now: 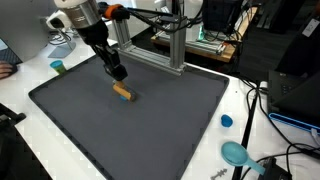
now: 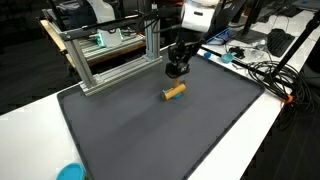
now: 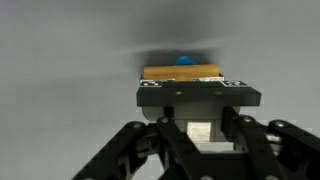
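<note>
Your mat looks like dark grey rubber or foam — matt and finely textured. In the gripper, the block reads as pale tan wood, dull and smooth. Above the mat, the gripper is matt black; plastic or coated metal, you can't tell. Behind the mat stands a frame of silvery brushed metal. Beside the mat, the table is smooth white, and the cap on it looks like blue plastic — faintly glossy.
</note>
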`<act>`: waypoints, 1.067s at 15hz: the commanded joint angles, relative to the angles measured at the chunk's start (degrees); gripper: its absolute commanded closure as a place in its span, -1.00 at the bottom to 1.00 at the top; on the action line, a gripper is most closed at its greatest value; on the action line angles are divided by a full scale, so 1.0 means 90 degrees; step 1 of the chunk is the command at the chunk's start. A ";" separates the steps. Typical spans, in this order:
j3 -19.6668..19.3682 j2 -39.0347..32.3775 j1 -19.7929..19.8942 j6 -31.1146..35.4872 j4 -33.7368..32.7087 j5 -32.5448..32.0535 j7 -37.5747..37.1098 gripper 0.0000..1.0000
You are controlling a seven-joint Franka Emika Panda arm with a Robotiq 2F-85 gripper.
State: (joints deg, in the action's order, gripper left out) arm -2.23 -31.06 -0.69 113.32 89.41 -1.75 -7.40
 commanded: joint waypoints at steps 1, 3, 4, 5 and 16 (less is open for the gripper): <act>0.0068 -0.0580 0.0119 -0.0551 -0.0177 0.0068 0.0361 0.57; 0.0057 -0.0647 0.0118 -0.0659 -0.0292 0.0042 0.0402 0.57; 0.0051 -0.0684 0.0113 -0.0724 -0.0350 0.0024 0.0410 0.57; 0.0045 -0.0717 0.0108 -0.0763 -0.0396 0.0014 0.0413 0.57; 0.0026 -0.0985 0.0094 -0.1214 -0.0753 -0.0019 0.0358 0.57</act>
State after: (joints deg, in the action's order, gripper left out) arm -2.11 -35.66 -0.35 102.95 82.32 -1.76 -4.94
